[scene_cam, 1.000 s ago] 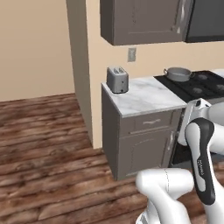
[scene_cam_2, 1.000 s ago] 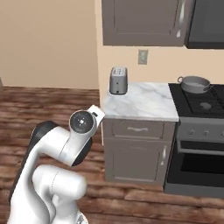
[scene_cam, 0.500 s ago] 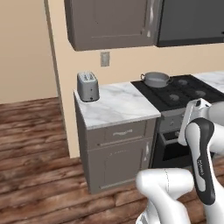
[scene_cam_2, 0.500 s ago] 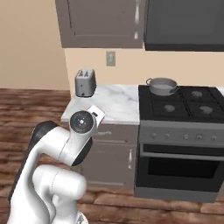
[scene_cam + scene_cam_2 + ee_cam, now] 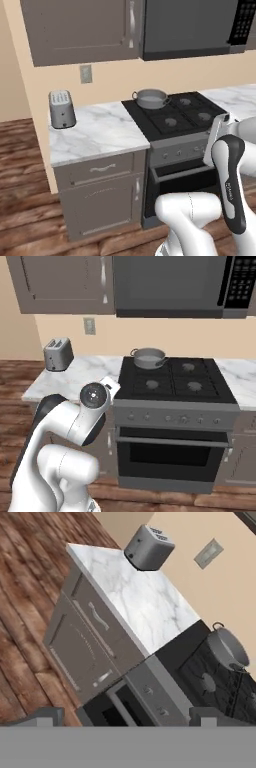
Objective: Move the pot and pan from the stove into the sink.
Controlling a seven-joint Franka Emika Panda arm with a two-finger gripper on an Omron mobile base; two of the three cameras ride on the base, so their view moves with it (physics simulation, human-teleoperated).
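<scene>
A toaster (image 5: 61, 108) stands on the marble counter (image 5: 102, 135); the pot (image 5: 150, 98) on the stove (image 5: 175, 116).

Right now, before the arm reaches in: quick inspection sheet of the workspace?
Surface: marble counter beside the stove, which has a black cooktop and steel oven front.
Job's things: pot on the back-left burner, upright; pan and sink nothing seen.
Clutter: toaster at the counter's back left.
Gripper: gripper open, holding nothing, well short of the pot.
Cables: nothing seen.
Surroundings: wall outlet, upper cabinets, microwave, wood floor.
</scene>
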